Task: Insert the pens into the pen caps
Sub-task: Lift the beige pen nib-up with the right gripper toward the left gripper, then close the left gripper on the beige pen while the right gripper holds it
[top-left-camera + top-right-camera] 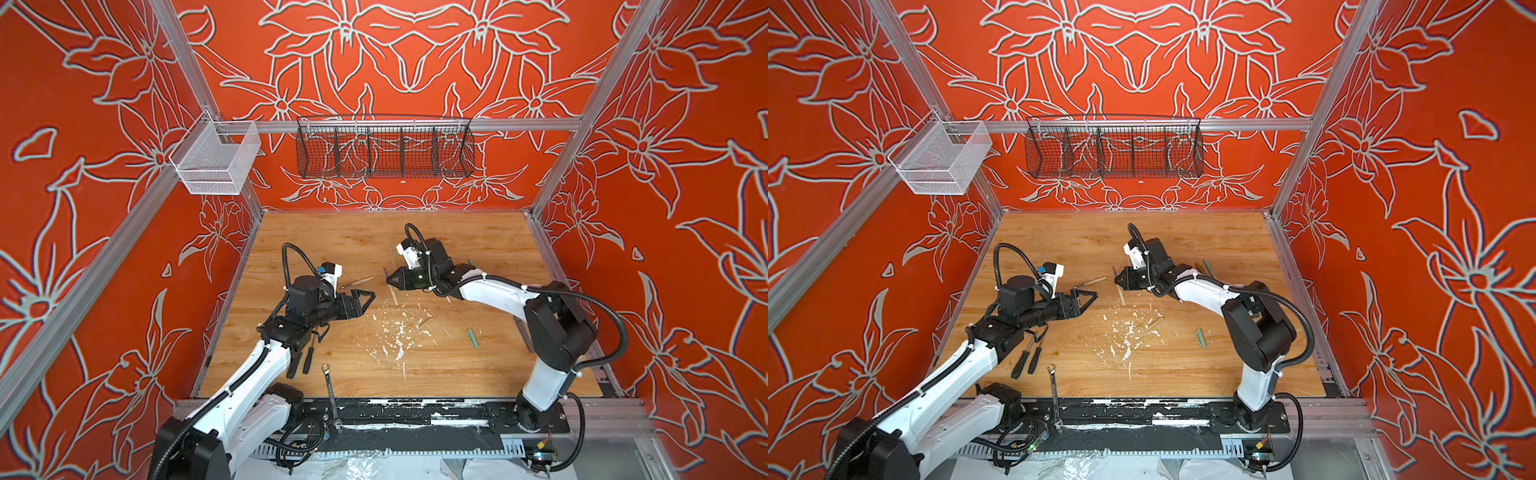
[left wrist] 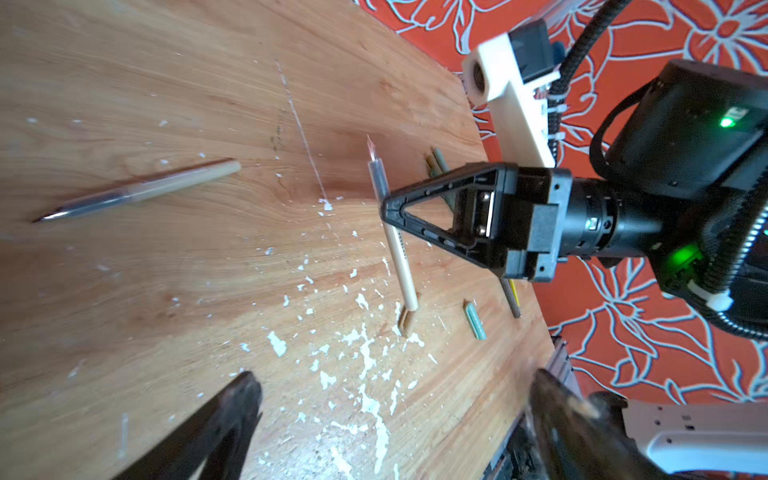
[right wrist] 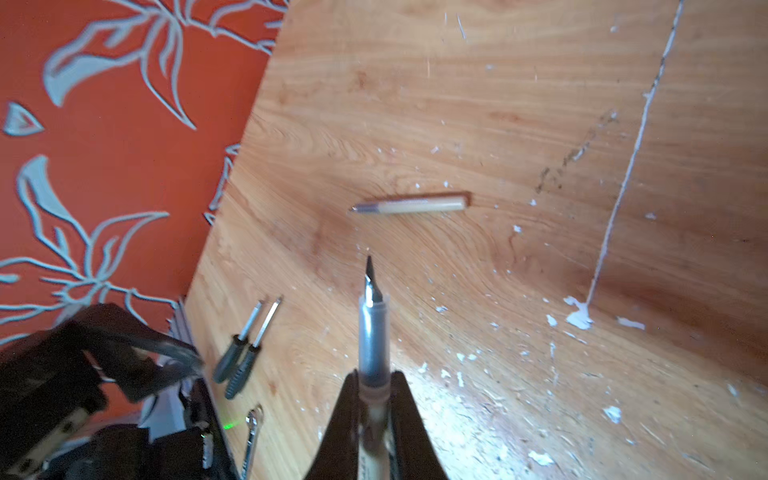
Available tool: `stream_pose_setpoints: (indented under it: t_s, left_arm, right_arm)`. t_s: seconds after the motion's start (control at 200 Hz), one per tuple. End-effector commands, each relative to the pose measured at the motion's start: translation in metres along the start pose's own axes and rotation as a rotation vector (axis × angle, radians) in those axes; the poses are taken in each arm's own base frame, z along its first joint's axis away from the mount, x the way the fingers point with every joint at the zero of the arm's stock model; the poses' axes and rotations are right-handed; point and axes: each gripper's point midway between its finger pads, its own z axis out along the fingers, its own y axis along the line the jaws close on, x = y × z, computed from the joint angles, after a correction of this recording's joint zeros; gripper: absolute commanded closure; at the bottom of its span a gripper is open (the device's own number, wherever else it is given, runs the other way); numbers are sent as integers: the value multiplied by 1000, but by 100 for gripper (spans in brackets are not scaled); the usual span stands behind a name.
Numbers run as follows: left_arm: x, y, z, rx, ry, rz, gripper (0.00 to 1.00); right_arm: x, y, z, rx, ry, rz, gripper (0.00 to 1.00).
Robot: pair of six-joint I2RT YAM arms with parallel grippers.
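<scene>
- Both top views: left tool point(image 1: 368, 300) sits at 9 o'clock of table point(image 1: 478, 374) centre, jaws wide apart and empty.
- Right tool point(image 1: 389, 281) is just off centre toward 12, clamped on a beige pen point(image 1: 393, 294). Nib points toward 12, barrel toward 6.
- Loose pen point(image 1: 357, 281) lies flat at 10 o'clock between the two tools, touching neither.
- Olive-tan cap point(image 1: 424, 322) and green cap point(image 1: 473, 336) are at 4 o'clock, apart from each other. White paint flecks point(image 1: 397, 336) are at 6.
- More pens point(image 1: 1206, 266) are at 2 o'clock, partly hidden behind the right arm point(image 1: 1204, 291).
- Screwdrivers point(image 1: 301, 361) are at 8, wrench point(image 1: 331, 390) at 7 across the near edge.
- Left wrist: left tool fingers point(image 2: 232, 415) are spread. Right tool point(image 2: 386, 208) grips the beige pen point(image 2: 401, 266) mid-barrel. The pen's rear end overlaps the olive-tan cap point(image 2: 409, 324); contact unclear. Green cap point(image 2: 475, 320) is just beside.
- Right wrist: right tool point(image 3: 374, 386) is shut tight on the beige pen point(image 3: 373, 332), nib out front. Loose pen point(image 3: 411, 204) lies beyond the nib, apart from it.
</scene>
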Motion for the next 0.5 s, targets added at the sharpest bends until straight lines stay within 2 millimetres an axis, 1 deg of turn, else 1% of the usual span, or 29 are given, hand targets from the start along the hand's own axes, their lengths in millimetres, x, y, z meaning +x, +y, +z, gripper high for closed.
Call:
stream_pose_setpoints:
  t_s: [0.0, 0.03, 0.035, 0.115, 0.24, 0.39, 0.495]
  left_arm:
    - [-10, -36, 4, 178, -21, 67, 1]
    - [-11, -41, 3, 206, -28, 77, 2]
    - [-10, -39, 6, 203, -17, 70, 2]
    - [-9, -42, 14, 247, -1, 65, 11]
    - [-8, -44, 24, 279, 31, 54, 20]
    - [-8, -42, 33, 296, 48, 42, 26]
    - [-8, -47, 39, 333, 64, 48, 33]
  right_arm:
    - [-18, 14, -12, -124, -113, 128, 92]
    - [-21, 20, -15, -172, -132, 145, 92]
    - [-21, 21, -15, -177, -134, 148, 92]
    - [-22, 31, -18, -236, -142, 157, 92]
    - [-24, 40, -27, -265, -165, 128, 92]
    - [-25, 53, -40, -286, -176, 91, 92]
    - [-23, 56, -45, -293, -171, 85, 92]
